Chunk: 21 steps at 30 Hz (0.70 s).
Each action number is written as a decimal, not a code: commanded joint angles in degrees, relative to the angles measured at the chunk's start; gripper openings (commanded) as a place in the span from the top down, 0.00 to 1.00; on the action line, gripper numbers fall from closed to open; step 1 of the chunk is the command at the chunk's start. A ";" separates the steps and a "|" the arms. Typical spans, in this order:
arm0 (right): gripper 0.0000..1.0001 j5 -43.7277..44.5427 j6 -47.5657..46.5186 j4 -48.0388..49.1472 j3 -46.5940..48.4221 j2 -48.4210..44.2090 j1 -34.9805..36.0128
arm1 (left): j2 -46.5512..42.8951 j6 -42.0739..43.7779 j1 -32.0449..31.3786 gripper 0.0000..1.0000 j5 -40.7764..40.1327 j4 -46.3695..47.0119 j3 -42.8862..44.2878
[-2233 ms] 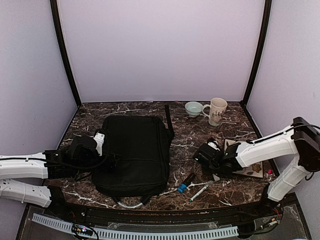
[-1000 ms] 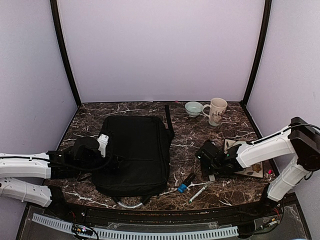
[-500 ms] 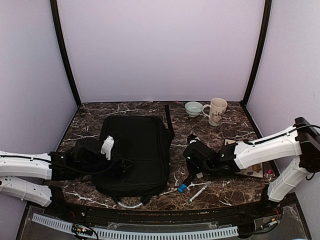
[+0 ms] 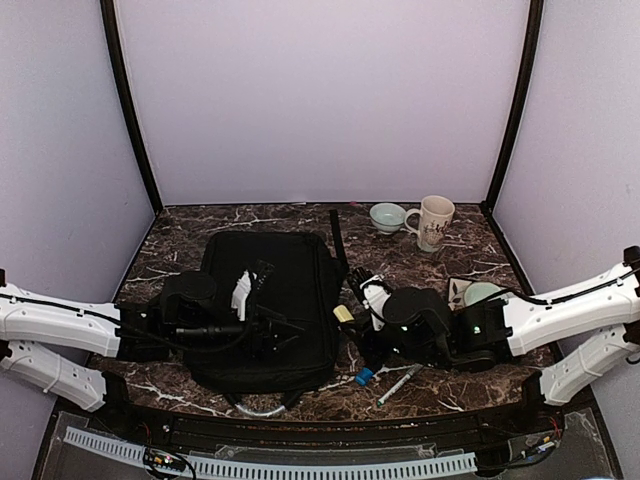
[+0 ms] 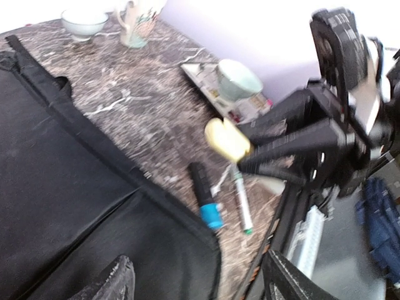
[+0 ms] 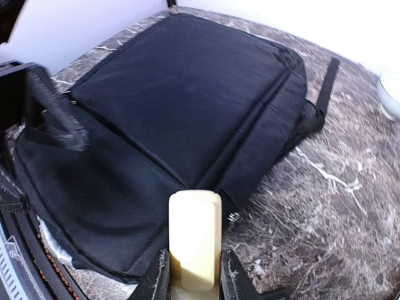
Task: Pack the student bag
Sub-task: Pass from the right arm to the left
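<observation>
The right fingers (image 6: 234, 281) are clamping a pale yellow block (image 6: 195, 234) that is standing upright between them, the two fingers pressing its sides with only a narrow gap left for it. The left fingers (image 5: 115, 281) are standing well apart and gripping nothing; one is hanging over the black fabric near the front corner of the student bag (image 4: 275, 285), the other is hanging past the bag's edge, and whether either is touching the fabric cannot be told. The student bag is lying flat on the table (image 4: 400, 260) left of centre, its strap (image 4: 338, 240) trailing toward the back. The block is hovering just beside the bag's right edge, with the bag spreading ahead of and below the right fingers. A blue-capped marker (image 4: 368, 371) and a pen (image 4: 400, 382) are lying near the bag's front right corner, and a mug (image 4: 433, 222) and a small bowl (image 4: 387, 216) are sitting at the back. In the left wrist view the left fingers are being cut off by the bottom edge and the right arm is showing blurred. In the right wrist view only the upper ends of the right fingers are showing. From above, the left fingers are blending into the dark bag.
</observation>
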 commanded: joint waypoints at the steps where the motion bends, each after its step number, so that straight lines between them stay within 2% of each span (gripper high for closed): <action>1: 0.91 -0.38 -6.43 6.49 -1.04 -0.75 2.64 | 0.26 -5.50 -0.26 0.28 6.66 10.46 -0.21; 5: 0.92 -0.28 -9.68 6.96 0.10 -0.23 4.88 | 1.77 -9.54 -0.26 0.29 10.11 16.68 -0.74; 10: 0.92 2.27 -13.10 7.16 1.66 0.38 8.56 | 4.34 -12.52 -0.27 0.31 9.13 15.90 0.85; 16: 0.93 5.49 -14.99 6.18 3.69 1.45 11.24 | 7.46 -14.10 -0.26 0.32 10.86 19.11 1.15; 21: 0.93 8.48 -15.72 5.97 4.51 2.26 12.52 | 9.36 -14.60 -0.29 0.44 13.88 21.86 1.64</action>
